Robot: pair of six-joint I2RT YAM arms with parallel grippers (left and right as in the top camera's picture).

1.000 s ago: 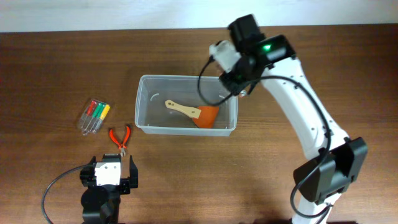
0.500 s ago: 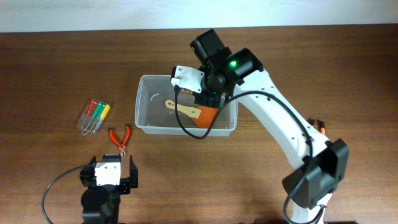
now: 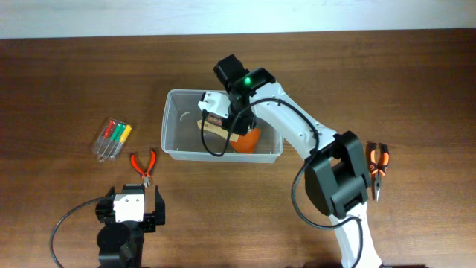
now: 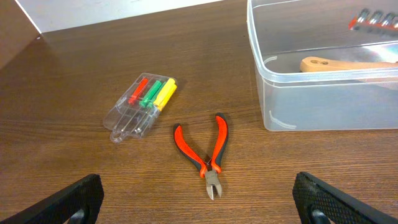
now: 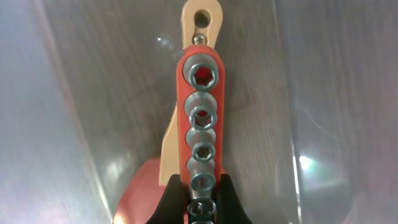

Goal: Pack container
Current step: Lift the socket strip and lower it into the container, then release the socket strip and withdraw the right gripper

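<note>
The container (image 3: pixel 172 147), a clear rectangular bin, stands mid-table and holds an orange spatula (image 3: pixel 248 139) with a wooden handle. My right gripper (image 5: pixel 200 185) is shut on a red socket rail (image 5: pixel 200 93) carrying several steel sockets. It hangs inside the container, right above the spatula handle (image 5: pixel 198 17). Overhead, the right gripper (image 3: pixel 222 123) sits over the container's middle. My left gripper (image 4: pixel 198 210) is open near the table's front edge, with nothing between its fingers. Red pliers (image 4: pixel 208 152) lie just ahead of it, left of the container (image 4: pixel 292 118).
A small clear pack of coloured screwdrivers (image 3: pixel 113 138) lies left of the container, with the red pliers (image 3: pixel 144 164) below it. Another orange-handled pliers (image 3: pixel 378 165) lies at the right, beside the right arm's base.
The right arm swung left from the container's far right corner to over its middle, carrying the socket rail down above the spatula. The left arm stayed put.
</note>
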